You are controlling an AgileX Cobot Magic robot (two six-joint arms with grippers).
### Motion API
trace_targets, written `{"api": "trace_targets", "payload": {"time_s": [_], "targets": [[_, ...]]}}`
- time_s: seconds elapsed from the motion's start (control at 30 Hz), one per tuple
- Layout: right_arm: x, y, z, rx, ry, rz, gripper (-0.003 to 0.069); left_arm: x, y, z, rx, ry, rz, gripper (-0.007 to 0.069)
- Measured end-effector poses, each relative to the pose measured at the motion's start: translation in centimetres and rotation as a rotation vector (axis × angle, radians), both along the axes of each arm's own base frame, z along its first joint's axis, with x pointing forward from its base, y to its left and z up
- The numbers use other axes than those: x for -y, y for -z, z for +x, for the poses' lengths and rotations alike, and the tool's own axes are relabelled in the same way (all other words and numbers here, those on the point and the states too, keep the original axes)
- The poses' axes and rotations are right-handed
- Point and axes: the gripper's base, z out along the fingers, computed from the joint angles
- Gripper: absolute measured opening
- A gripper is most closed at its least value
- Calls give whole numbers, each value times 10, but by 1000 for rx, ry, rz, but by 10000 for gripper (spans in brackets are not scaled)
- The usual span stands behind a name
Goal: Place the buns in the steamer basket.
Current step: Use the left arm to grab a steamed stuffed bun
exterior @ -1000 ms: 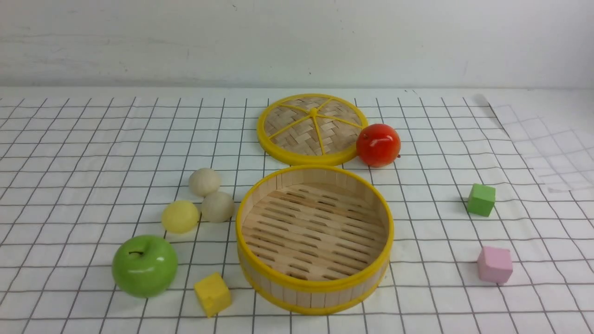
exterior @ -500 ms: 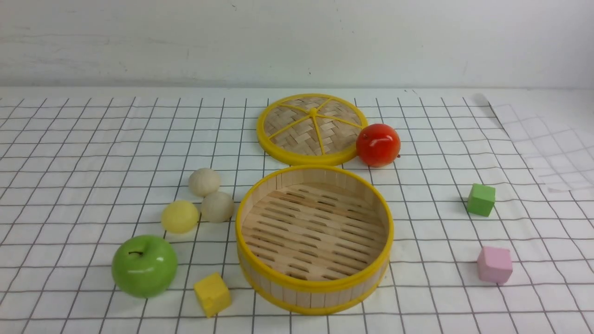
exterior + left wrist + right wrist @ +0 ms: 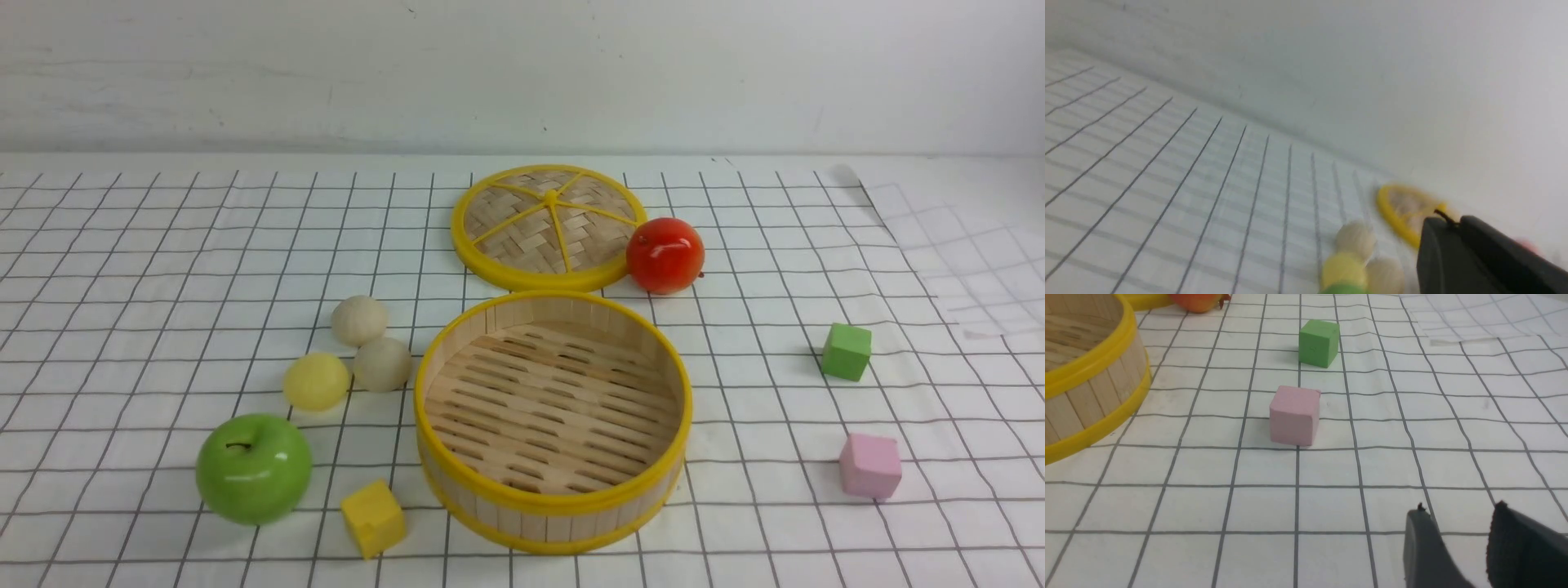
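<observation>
Left fingers (image 3: 1437,253) look pressed together and I grip nothing with them, though that view is blurred; my right fingers (image 3: 1423,551) stand a little apart, bare counter (image 3: 1208,506) showing between them; the three buns (image 3: 382,364) lie clustered on the counter just left of the steamer basket (image 3: 553,506), all outside it; the pale yellow one sits nearest the green apple (image 3: 254,468); the basket stands upright, its lid (image 3: 551,227) flat behind it.
</observation>
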Motion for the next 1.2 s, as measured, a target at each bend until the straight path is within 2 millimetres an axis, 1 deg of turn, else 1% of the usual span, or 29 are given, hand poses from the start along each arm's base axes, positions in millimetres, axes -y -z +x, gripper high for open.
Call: {"api": "trace_targets", "payload": {"time_s": [0.03, 0.1, 0.17, 0.23, 0.27, 0.3, 0.37, 0.4, 0.43, 0.47, 0.5, 0.53, 0.57, 0.6, 0.63, 0.67, 0.73, 0.77, 0.83, 0.87, 0.9, 0.93, 0.97, 1.03, 1.1, 1.13, 1.17, 1.2], "targets": [[0, 0, 0, 0, 0, 0, 239, -3, -10, -3, 112, -25, -48, 39], [0, 0, 0, 0, 0, 0, 239, -7, -24, -9, 251, -57, -83, 39], [0, 0, 0, 0, 0, 0, 239, -8, -40, -14, 309, -59, -88, 41], [0, 0, 0, 0, 0, 0, 239, -7, -66, -21, 347, -45, -79, 44], [0, 0, 0, 0, 0, 0, 239, -5, -87, -25, 361, -34, -66, 47], [0, 0, 0, 0, 0, 0, 239, -4, -96, -26, 345, -24, -56, 48], [0, 0, 0, 0, 0, 0, 239, -1, -127, -26, 298, 1, -25, 50], [0, 0, 0, 0, 0, 0, 239, 1, -147, -26, 261, 20, -3, 50], [0, 0, 0, 0, 0, 0, 239, 3, -160, -24, 219, 32, 14, 50], [0, 0, 0, 0, 0, 0, 239, 5, -176, -19, 141, 51, 40, 52], [0, 0, 0, 0, 0, 0, 239, 6, -179, -17, 127, 54, 44, 52], [0, 0, 0, 0, 0, 0, 239, 8, -192, -10, 46, 71, 64, 54], [0, 0, 0, 0, 0, 0, 239, 10, -195, 2, -80, 92, 84, 56], [0, 0, 0, 0, 0, 0, 239, 11, -197, 12, -182, 106, 101, 57], [0, 0, 0, 0, 0, 0, 239, 12, -195, 25, -315, 124, 120, 57], [0, 0, 0, 0, 0, 0, 239, 13, -190, 35, -393, 130, 129, 57], [0, 0, 0, 0, 0, 0, 239, 13, -176, 60, -554, 138, 147, 57], [0, 0, 0, 0, 0, 0, 239, 13, -166, 77, -646, 144, 153, 58], [0, 0, 0, 0, 0, 0, 239, 13, -156, 96, -719, 150, 148, 60], [0, 0, 0, 0, 0, 0, 239, 13, -154, 99, -727, 151, 147, 60], [0, 0, 0, 0, 0, 0, 239, 15, -144, 116, -788, 162, 129, 62], [0, 0, 0, 0, 0, 0, 239, 16, -138, 126, -817, 171, 111, 64], [0, 0, 0, 0, 0, 0, 239, 18, -128, 143, -869, 192, 62, 67], [0, 0, 0, 0, 0, 0, 239, 25, -112, 167, -947, 238, -33, 71], [0, 0, 0, 0, 0, 0, 239, 32, -106, 181, -977, 284, -54, 73], [0, 0, 0, 0, 0, 0, 239, 40, -101, 191, -996, 328, -42, 75], [0, 0, 0, 0, 0, 0, 239, 42, -100, 194, -1001, 343, -31, 76], [0, 0, 0, 0, 0, 0, 239, 50, -96, 202, -1013, 382, 5, 80]]}}
